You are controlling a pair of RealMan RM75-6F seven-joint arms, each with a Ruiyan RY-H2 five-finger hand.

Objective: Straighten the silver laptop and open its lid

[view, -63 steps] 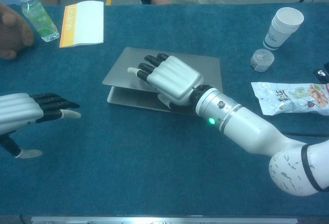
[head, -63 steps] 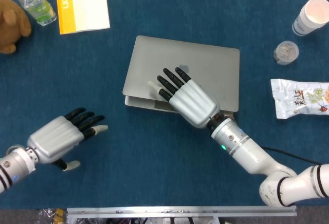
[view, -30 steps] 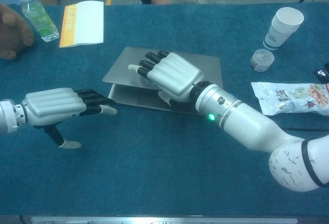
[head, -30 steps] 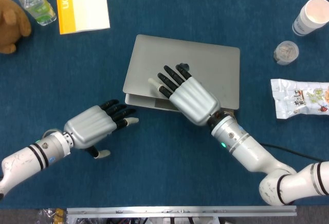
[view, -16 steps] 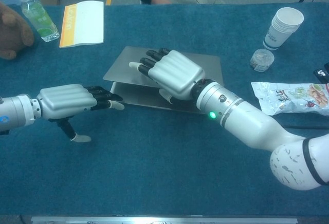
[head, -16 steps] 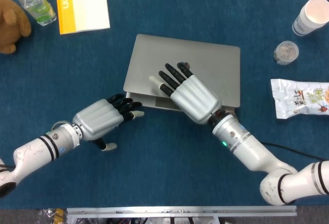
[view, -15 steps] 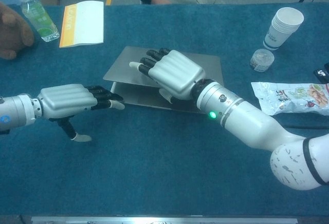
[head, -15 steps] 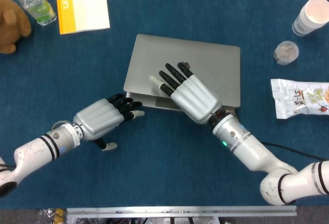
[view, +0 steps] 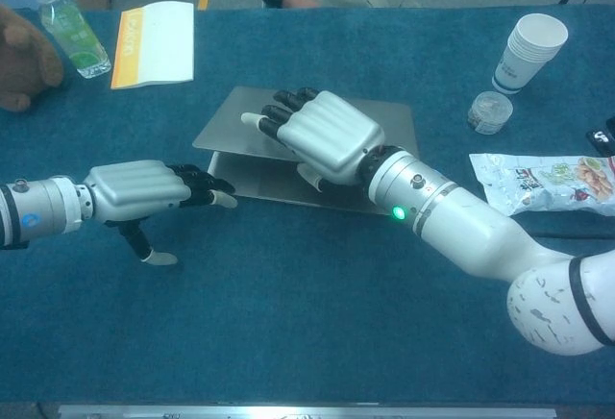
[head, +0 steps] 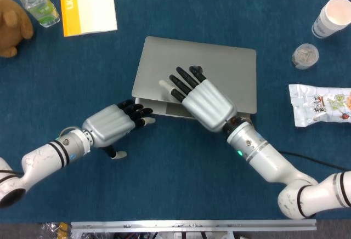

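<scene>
The silver laptop [head: 219,69] [view: 375,121] lies at the middle of the blue table, slightly skewed, its lid raised a little at the near left corner. My right hand [head: 203,101] [view: 322,137] is over the lid with its thumb hooked under the front edge, lifting it. My left hand [head: 112,124] [view: 144,190] reaches in from the left, its fingertips [head: 143,112] at the laptop's near left corner by the gap under the lid. Whether they touch the base is not plain.
A yellow-edged booklet [head: 88,3], a water bottle [head: 37,3] and a brown plush toy [head: 12,25] sit at the far left. At the right stand stacked paper cups [head: 332,17], a small lidded cup [head: 305,56] and a snack bag [head: 321,104].
My left hand has travelled right from the table's left side up to the laptop's near left corner. My right hand stayed over the lid, and the lid's left edge has risen slightly.
</scene>
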